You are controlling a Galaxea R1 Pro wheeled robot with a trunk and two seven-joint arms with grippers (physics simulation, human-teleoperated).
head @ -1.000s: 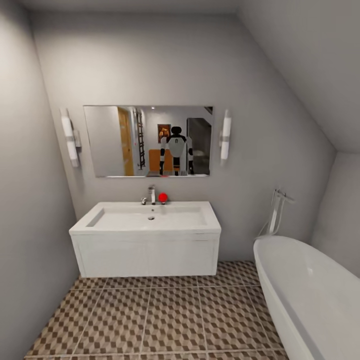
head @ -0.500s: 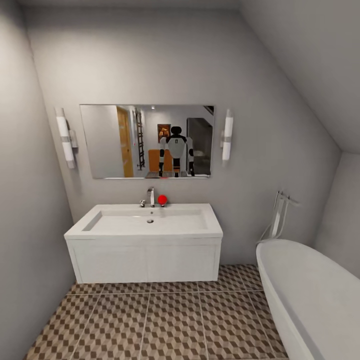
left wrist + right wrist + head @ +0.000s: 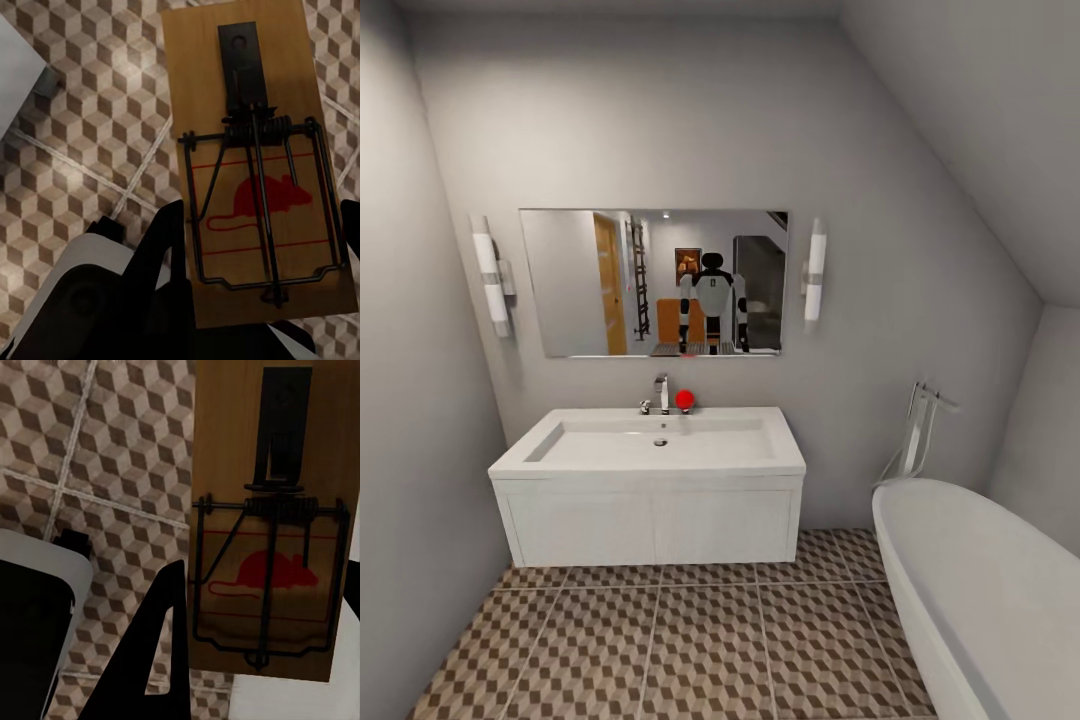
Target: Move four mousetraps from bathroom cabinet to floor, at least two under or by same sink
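My left gripper (image 3: 251,289) is shut on a tan wooden mousetrap (image 3: 255,97) with a black spring bar and a red mouse print. It hangs above the cube-patterned bathroom floor (image 3: 90,142). My right gripper (image 3: 266,585) is shut on a second mousetrap (image 3: 225,442) of the same look, also over the tiles (image 3: 112,442). Straight ahead in the head view stands the long white sink (image 3: 650,445) with its chrome tap (image 3: 662,390) on a white cupboard base. The bathroom floor (image 3: 690,640) lies bare in front of it. The cabinet is out of view.
A rounded white bathtub (image 3: 980,580) fills the right side. Grey walls close in on the left and behind the sink. A mirror (image 3: 570,290) above the sink reflects me and an orange-brown unit behind me. A red ball (image 3: 685,398) sits by the tap.
The head view first drew slightly closer to the sink, then held still for the last half second. Nothing in the room itself moved.
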